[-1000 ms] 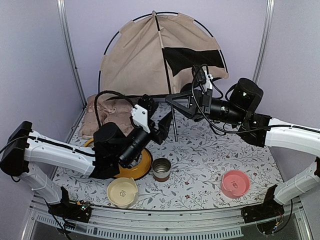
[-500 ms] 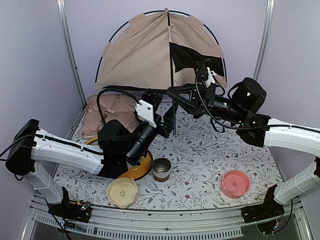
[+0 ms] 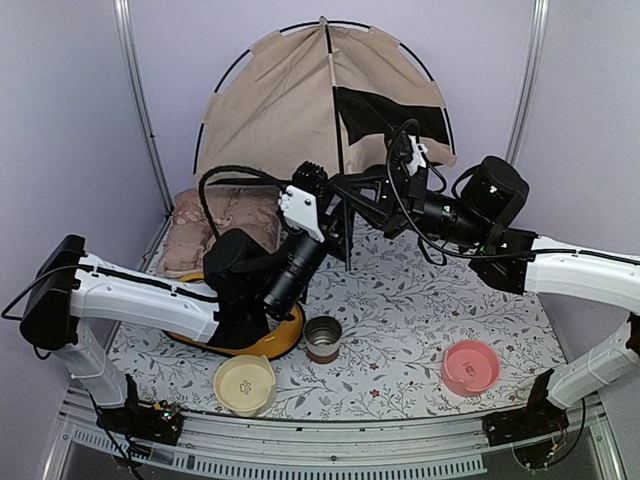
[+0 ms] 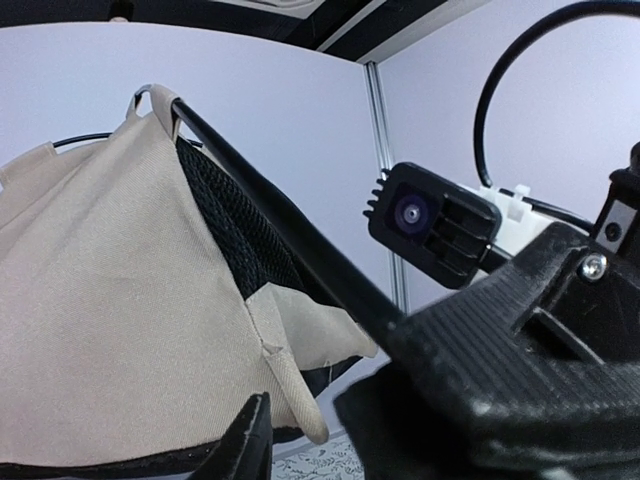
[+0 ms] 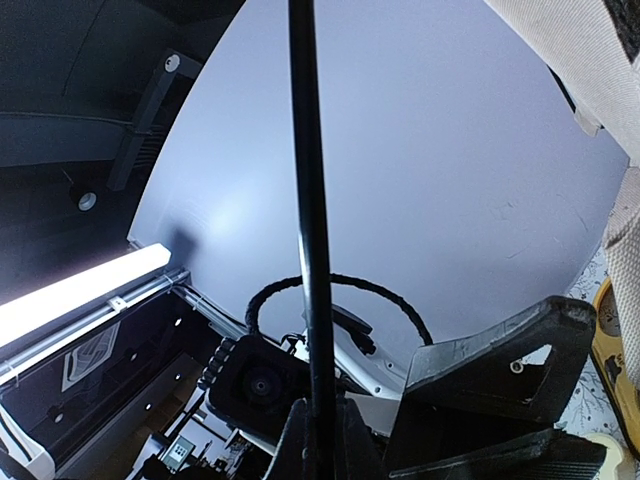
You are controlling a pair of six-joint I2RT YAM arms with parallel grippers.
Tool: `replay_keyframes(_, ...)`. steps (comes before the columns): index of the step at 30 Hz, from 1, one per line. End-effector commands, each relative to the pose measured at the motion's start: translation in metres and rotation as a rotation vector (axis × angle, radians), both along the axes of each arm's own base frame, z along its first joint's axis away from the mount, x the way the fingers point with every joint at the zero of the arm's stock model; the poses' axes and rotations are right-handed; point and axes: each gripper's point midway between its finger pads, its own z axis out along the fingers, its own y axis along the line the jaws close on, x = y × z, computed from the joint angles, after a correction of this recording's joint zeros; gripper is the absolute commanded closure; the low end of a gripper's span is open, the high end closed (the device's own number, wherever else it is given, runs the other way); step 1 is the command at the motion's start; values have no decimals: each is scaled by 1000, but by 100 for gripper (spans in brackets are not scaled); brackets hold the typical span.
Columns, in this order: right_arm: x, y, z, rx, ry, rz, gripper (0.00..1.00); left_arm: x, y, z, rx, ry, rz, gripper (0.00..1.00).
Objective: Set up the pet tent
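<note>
The right gripper pinches the tan fabric pet tent's thin black pole. The left gripper sits beside that pole, not yet closed on it. A slip could drop the tent.

Pale lilac walls, grey metal corner posts, floral-print tabletop.

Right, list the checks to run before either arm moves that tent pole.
1. Grip: right gripper shut on the pole: ok.
2. Second grip: left gripper beside the pole, closed on it: not yet.
3. Stance: pet tent upright at the back: ok.
4. Footing: pole's lower end planted on the mat: cannot tell.
5. Clearance: metal cup apart from the pole: ok.
</note>
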Motion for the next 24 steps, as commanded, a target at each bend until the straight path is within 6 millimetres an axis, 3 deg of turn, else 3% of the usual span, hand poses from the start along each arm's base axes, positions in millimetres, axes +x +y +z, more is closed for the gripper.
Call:
replay_keyframes(1, 14, -5, 13, 40, 8, -50, 100, 0, -8, 3, -12, -10, -11, 69)
replay_keyframes(24, 14, -5, 15, 42, 2, -48, 100, 32, -20, -11, -17, 98, -24, 72)
